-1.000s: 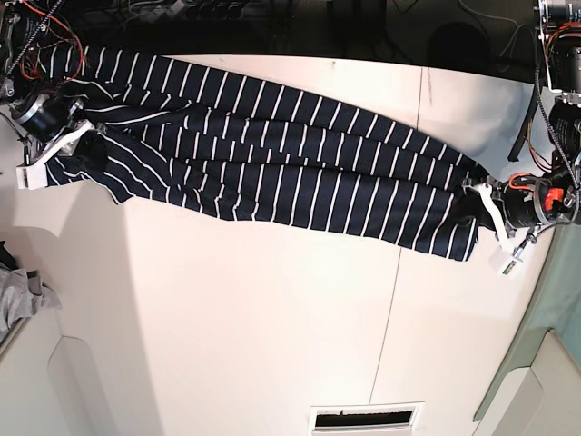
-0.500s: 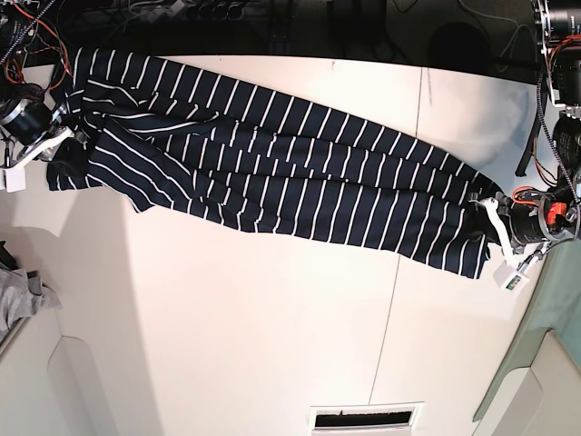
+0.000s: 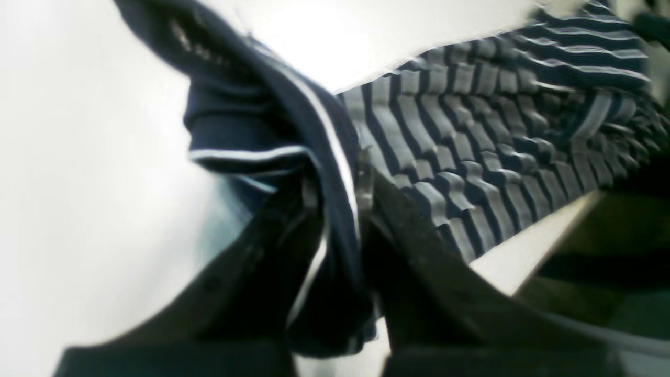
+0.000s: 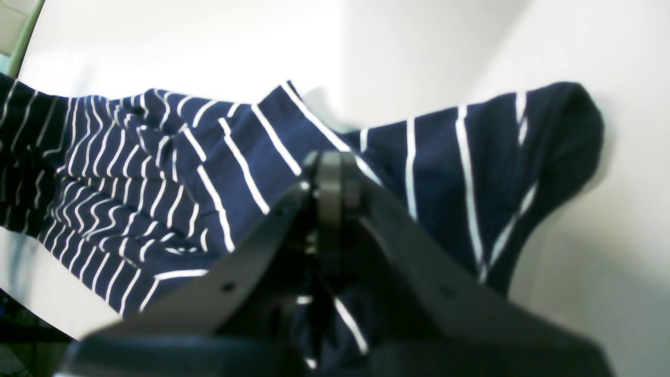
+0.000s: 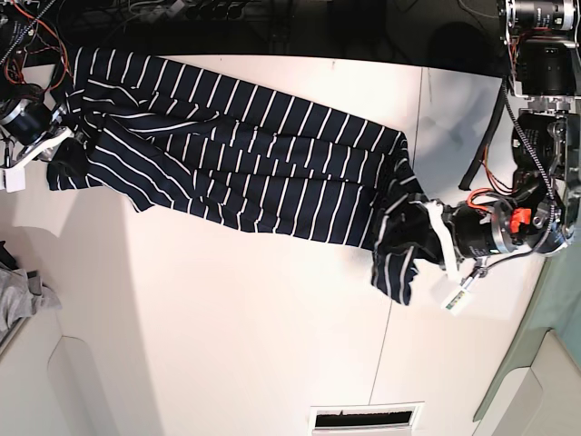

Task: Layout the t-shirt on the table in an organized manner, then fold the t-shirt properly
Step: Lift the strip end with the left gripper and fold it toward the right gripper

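The navy t-shirt (image 5: 245,154) with thin white stripes lies stretched across the back of the white table (image 5: 254,327). In the base view my left gripper (image 5: 434,238) is at the right, shut on one end of the shirt, which bunches and hangs there. The left wrist view shows its fingers (image 3: 398,225) pinching a fold of the t-shirt (image 3: 471,136). My right gripper (image 5: 65,132) is at the far left, shut and empty above the other end. The right wrist view shows its fingers (image 4: 335,188) closed above the t-shirt (image 4: 220,157).
A small grey cloth (image 5: 18,295) lies at the table's left edge. A dark seam line (image 5: 392,300) runs down the tabletop. Cables and electronics (image 5: 182,14) line the far edge. A white vent slot (image 5: 366,418) sits at the front edge.
My left gripper has moved leftward toward the table's middle with its end of the shirt, so that end has gone slack and bunched. The right gripper has barely moved.
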